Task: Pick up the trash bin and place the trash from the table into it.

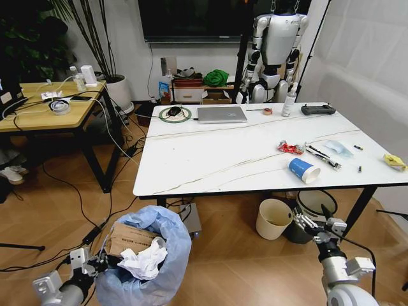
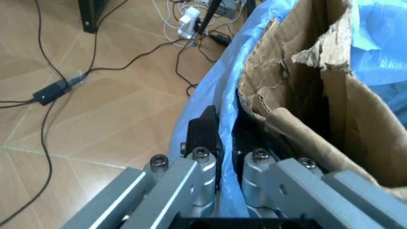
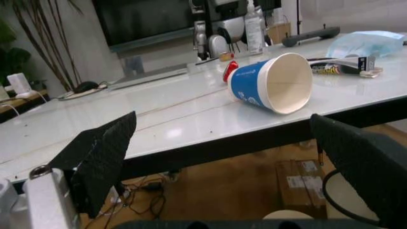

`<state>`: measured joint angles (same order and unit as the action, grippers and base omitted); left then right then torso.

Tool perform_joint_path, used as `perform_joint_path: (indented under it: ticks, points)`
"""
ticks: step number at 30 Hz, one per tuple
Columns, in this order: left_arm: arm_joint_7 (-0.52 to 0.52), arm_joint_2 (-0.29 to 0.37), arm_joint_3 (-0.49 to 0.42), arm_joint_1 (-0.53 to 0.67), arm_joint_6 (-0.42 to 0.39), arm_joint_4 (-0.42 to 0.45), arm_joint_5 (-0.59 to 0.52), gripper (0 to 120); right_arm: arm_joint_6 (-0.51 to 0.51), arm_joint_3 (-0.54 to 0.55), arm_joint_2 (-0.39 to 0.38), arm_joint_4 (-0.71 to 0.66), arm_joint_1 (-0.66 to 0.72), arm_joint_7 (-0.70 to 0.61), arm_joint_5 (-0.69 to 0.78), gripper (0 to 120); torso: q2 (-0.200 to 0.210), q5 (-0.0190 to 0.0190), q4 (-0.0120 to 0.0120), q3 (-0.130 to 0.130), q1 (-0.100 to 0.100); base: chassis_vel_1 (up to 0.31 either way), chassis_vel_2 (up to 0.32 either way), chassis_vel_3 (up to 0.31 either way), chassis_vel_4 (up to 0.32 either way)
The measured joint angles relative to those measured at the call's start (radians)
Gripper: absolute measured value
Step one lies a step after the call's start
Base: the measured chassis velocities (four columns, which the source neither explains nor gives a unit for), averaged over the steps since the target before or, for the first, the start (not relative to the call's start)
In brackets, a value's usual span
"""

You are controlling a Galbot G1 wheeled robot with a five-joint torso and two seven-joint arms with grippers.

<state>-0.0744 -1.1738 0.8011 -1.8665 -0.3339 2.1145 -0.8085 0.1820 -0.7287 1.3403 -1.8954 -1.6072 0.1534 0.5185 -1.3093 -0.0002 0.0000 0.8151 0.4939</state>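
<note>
The trash bin point(image 1: 153, 271), lined with a puffy light-blue bag point(image 2: 219, 95), is held up off the floor at the lower left. It holds a brown cardboard box point(image 1: 131, 239) and crumpled white tissues point(image 1: 145, 261). My left gripper point(image 1: 95, 261) is shut on the bin's rim, with the bag pinched between its fingers point(image 2: 203, 131). On the white table point(image 1: 210, 159) lie a blue paper cup point(image 1: 303, 170) on its side, a red wrapper point(image 1: 290, 148), a light-blue mask point(image 1: 338, 148) and a yellow scrap point(image 1: 395, 161). My right gripper point(image 1: 315, 221) is open below the table's front edge, facing the cup point(image 3: 267, 83).
A silver laptop point(image 1: 221, 114), a black controller point(image 1: 318, 109) and a bottle point(image 1: 288, 102) sit at the table's far side. Under the table stand a cream bucket point(image 1: 274, 218) and a white bin with a black rim point(image 1: 317, 204). Cables trail across the floor point(image 1: 76, 197) beside a wooden table point(image 1: 51, 111).
</note>
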Motion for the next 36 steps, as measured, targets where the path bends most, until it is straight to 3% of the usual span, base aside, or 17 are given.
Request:
perform_joint_path:
  ticks: [36]
  points:
    - [0.008, -0.018, -0.028, -0.013, 0.013, 0.004, 0.025, 0, -0.004, -0.010, -0.002, 0.015, 0.010, 0.022, 0.023, 100, 0.000, 0.0002, -0.0001, 0.000, 0.000, -0.053, -0.056, 0.059, 0.057]
